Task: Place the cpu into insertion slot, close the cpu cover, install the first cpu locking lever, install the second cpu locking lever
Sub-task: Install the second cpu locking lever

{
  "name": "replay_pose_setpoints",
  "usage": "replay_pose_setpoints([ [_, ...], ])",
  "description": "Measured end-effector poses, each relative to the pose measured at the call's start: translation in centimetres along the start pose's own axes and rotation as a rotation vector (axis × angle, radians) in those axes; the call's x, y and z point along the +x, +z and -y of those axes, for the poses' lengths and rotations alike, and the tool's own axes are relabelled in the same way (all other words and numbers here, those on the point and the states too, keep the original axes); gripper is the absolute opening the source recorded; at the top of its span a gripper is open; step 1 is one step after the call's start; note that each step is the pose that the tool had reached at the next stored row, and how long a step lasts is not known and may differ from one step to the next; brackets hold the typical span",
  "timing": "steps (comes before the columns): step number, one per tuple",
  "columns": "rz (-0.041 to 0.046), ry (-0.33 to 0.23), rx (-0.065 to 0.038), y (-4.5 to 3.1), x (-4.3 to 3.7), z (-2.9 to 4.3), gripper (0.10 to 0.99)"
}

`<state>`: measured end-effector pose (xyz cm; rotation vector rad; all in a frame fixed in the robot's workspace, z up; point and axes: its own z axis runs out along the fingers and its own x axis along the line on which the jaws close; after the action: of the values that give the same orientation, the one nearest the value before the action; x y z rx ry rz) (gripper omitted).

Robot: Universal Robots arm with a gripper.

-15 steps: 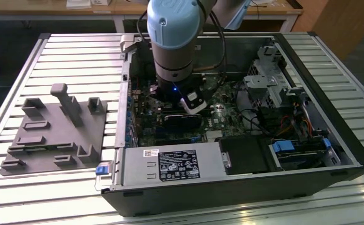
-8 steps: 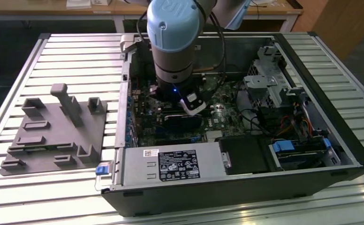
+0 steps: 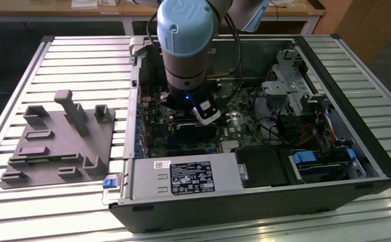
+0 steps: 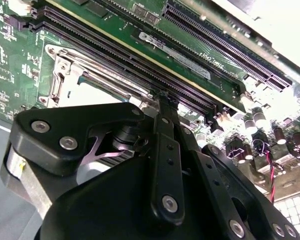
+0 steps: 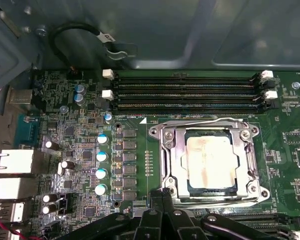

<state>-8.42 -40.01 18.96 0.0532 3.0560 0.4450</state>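
The cpu [image 5: 210, 163] sat in the insertion slot [image 5: 175, 165] on the green motherboard [image 5: 80, 155], tan top face up, with the cpu cover [image 5: 249, 165] down flat around it, framing it through its window. The gripper [image 5: 163, 196] hung low over the board just beside the socket's rim, at a corner of the metal frame, apart from the cpu itself. Its fingers [image 4: 162, 107] were pressed together, tips meeting with nothing visibly between them, close to the frame edge in the second wrist view. Memory slots [image 5: 187, 92] ran along the far side of the socket from the gripper. In the exterior view the arm [image 3: 185, 45] reached down into the open computer case [image 3: 356, 151]; a grey fixture [image 3: 61, 141] lay on the table [image 3: 81, 55] at that view's left.
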Motion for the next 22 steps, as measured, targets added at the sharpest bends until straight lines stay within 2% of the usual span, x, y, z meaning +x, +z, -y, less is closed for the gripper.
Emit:
replay_pose_setpoints([
  [8, 0.0001, 0.000, 0.002, 0.04, 0.01, 0.01, 0.106],
  [11, 0.0004, 0.000, 0.003, -0.21, -0.01, -0.08, 0.106],
  [18, 0.0003, 0.000, 0.007, -2.23, -0.11, -0.67, 0.106],
  [20, 0.0003, 0.000, 0.010, -2.87, -0.14, -0.86, 0.106],
  [22, 0.0009, -0.001, 0.019, -3.29, -0.15, -0.99, 0.106],
])
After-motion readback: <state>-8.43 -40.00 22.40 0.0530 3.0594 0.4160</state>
